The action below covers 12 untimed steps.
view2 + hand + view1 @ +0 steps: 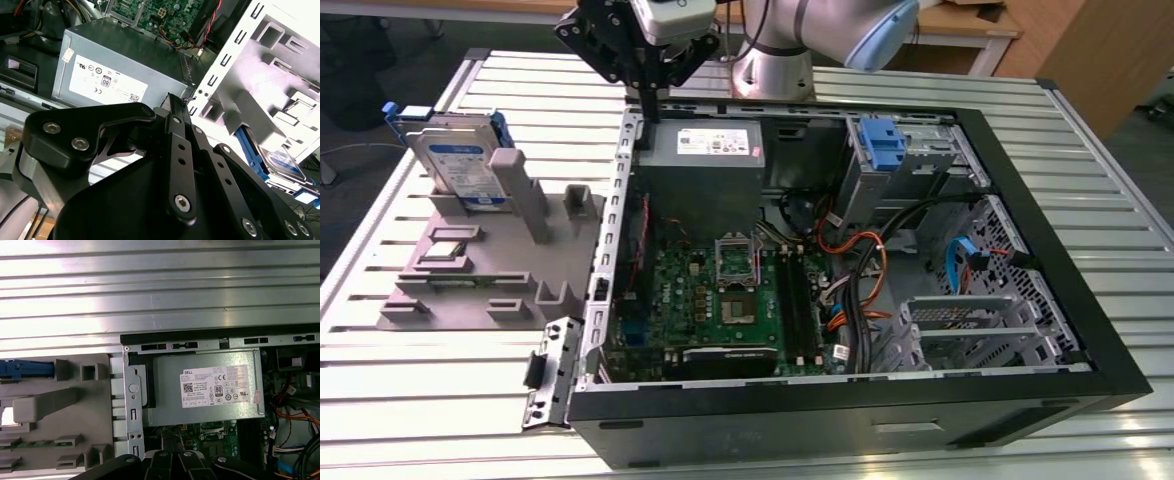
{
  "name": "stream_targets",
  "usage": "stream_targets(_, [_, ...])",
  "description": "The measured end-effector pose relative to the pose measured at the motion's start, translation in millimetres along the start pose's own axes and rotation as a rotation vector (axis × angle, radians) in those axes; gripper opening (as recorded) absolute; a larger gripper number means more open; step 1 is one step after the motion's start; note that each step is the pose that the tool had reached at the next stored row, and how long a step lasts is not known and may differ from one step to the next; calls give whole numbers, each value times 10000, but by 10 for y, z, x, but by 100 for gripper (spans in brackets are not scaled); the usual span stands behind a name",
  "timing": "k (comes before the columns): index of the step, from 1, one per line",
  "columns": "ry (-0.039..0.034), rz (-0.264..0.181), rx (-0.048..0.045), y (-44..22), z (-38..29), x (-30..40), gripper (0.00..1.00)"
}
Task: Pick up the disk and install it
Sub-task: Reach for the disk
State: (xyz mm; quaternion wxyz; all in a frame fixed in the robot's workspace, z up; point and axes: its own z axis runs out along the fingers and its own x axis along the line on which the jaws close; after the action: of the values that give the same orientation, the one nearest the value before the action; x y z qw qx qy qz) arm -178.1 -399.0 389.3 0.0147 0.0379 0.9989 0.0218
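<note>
Slatted metal table (427,370) beneath everything. On it, toward the exterior view's right, an open black case (854,400), insides exposed. Behind the case, the arm (827,40), bent over the far corner on the exterior view's left. Just beside the case, on the exterior view's left, a grey holder (467,300) with slots and posts. On the case floor, a green motherboard (720,290) with orange and black cables alongside. At the case's far end, a grey supply box (707,165) with a white sticker, seen in both wrist views too. Upright in the holder's far slot, well apart from the gripper, the disk (460,165), label facing out, blue rails along its edges. Above the supply box's corner by the case wall, the gripper (644,105): jaws closed together, holding nothing. In the far drive bay, a blue bracket (881,140).
</note>
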Motion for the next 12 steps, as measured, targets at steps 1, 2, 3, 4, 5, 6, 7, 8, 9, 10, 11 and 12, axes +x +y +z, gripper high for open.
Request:
stream_targets(1, [2, -1, 1, -1, -1, 10, 11])
stream_targets(2, [2, -2, 2, -2, 0, 23, 11])
stream_targets(3, [1, -2, 0, -3, 1, 37, 11])
stream_targets(4, [1, -1, 1, -4, 1, 53, 11])
stream_targets(5, [1, -2, 1, -5, 2, 71, 11])
stream_targets(6, [1, -1, 0, -7, 3, 87, 11])
stream_targets(7, [0, -1, 0, -8, 4, 101, 11])
stream_targets(8, [1, -2, 1, -9, 4, 117, 11])
stream_targets(9, [1, -2, 1, -10, 5, 137, 11])
stream_targets(10, [0, -2, 0, -12, 6, 157, 11])
stream_targets(11, [0, -2, 0, -13, 6, 173, 11])
stream_targets(12, [0, -2, 0, -14, 6, 185, 11])
